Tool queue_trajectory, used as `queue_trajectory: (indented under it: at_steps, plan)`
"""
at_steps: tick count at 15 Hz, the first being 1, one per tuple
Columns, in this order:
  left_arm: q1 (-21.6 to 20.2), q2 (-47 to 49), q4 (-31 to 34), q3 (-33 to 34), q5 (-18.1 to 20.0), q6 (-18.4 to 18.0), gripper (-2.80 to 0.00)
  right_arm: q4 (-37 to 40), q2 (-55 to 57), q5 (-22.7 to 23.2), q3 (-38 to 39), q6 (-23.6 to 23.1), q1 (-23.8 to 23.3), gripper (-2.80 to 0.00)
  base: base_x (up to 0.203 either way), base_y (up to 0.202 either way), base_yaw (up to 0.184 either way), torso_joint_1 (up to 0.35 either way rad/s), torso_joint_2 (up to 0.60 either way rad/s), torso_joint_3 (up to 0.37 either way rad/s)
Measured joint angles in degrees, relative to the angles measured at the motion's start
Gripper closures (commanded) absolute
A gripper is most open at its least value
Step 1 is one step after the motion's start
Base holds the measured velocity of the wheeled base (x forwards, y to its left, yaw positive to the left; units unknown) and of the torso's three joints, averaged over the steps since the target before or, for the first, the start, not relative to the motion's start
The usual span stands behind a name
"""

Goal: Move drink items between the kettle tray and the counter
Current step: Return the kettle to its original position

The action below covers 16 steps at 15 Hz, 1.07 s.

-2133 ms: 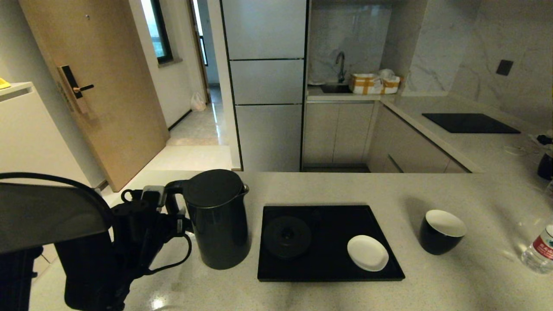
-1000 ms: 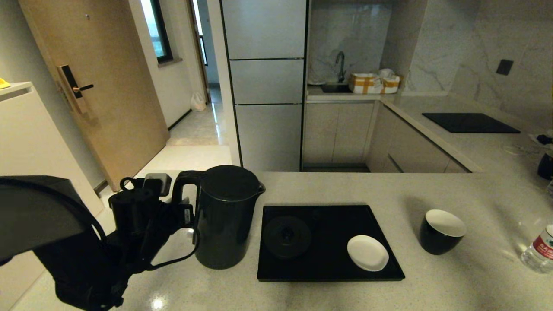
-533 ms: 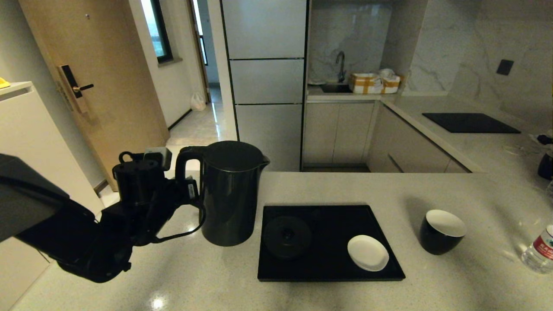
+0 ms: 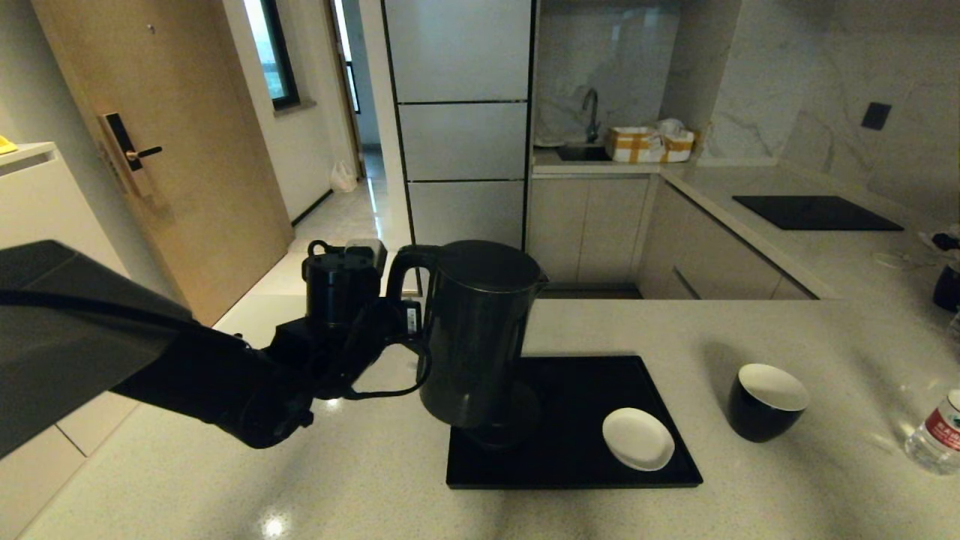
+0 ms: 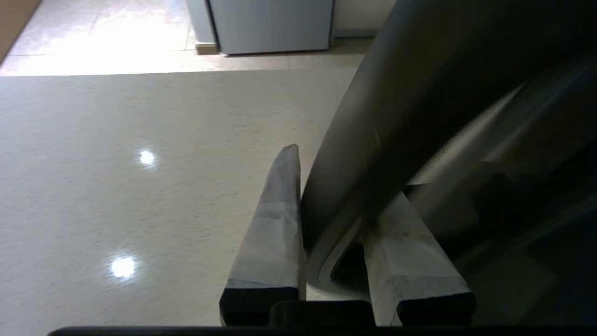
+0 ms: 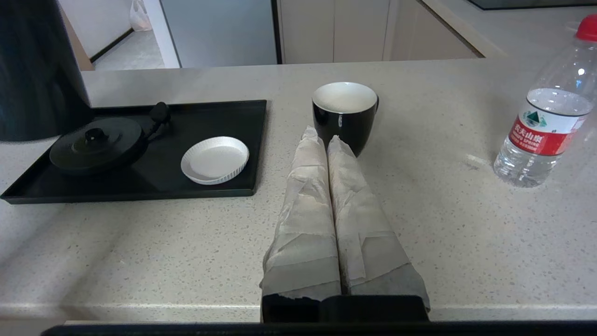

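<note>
My left gripper is shut on the handle of the tall black kettle, which hangs lifted over the left end of the black kettle tray. The kettle's bottom hovers just above the round base and hides part of it. In the left wrist view the fingers clamp the handle. On the counter, the black cup stands right of the tray and the red-capped bottle sits at the far right. My right gripper is shut and empty, well short of the cup.
A small white saucer lies on the tray's right half. A black cooktop and a dark object sit on the far right counter. A sink with boxes is at the back. The counter's far edge drops to the floor.
The left arm has lifted the kettle off the counter left of the tray and carried it right, to above the round base. Cup, saucer and bottle have not moved.
</note>
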State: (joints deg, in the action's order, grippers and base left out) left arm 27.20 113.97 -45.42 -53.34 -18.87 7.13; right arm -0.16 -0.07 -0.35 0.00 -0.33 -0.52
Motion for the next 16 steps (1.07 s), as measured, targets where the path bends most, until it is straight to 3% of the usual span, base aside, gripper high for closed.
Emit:
queue_trajectory:
  at_steps: [5,16]
  plan:
    - [2.58,6.16,2.12,-5.47,-1.77,-0.2,0.0,0.0,0.0,0.0,0.0,0.0,0.0,0.0,0.0,0.0,0.0,0.0,0.0,0.0]
    - [3.62,9.85,1.71,-4.65,-1.68,-0.23,0.0,-0.08,0.0,0.02,0.0,0.02,0.0,0.0,0.0,0.0,0.0,0.0,0.0,0.0]
